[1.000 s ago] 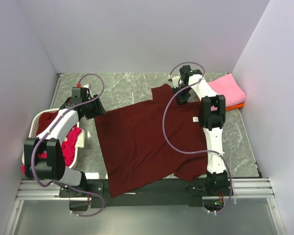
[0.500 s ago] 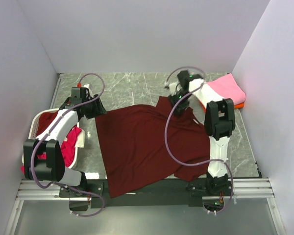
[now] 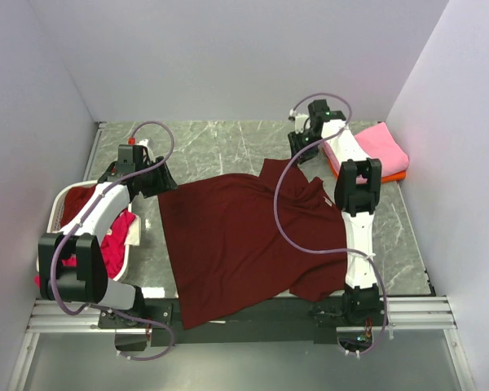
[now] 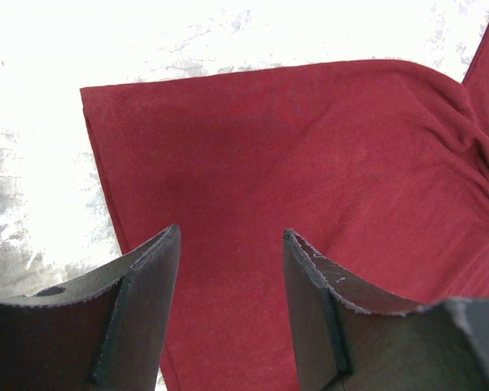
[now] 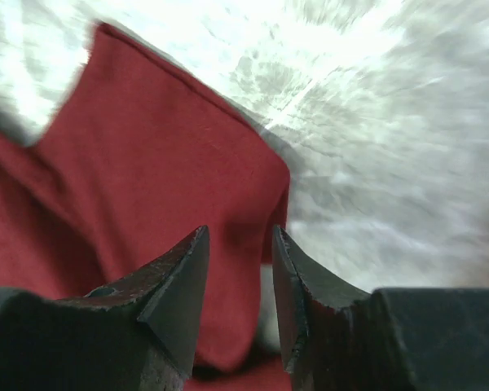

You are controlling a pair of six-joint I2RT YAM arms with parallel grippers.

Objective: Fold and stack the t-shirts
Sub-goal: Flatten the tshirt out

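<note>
Maroon shirt, flat on the table, far-right sleeve newly rumpled inward after the right gripper released and withdrew, jaws apart; left gripper, likewise apart, unmoved: fold barely begun.

The maroon shirt was soft, matt cloth with a stitched hem. The table looked like grey stone, smooth and a bit shiny. At 2 o'clock the pink shirt was soft cloth too. At 8 o'clock the basket was smooth white plastic. The left gripper and right gripper had dark, matt fingers with rough, nicked edges.
</note>
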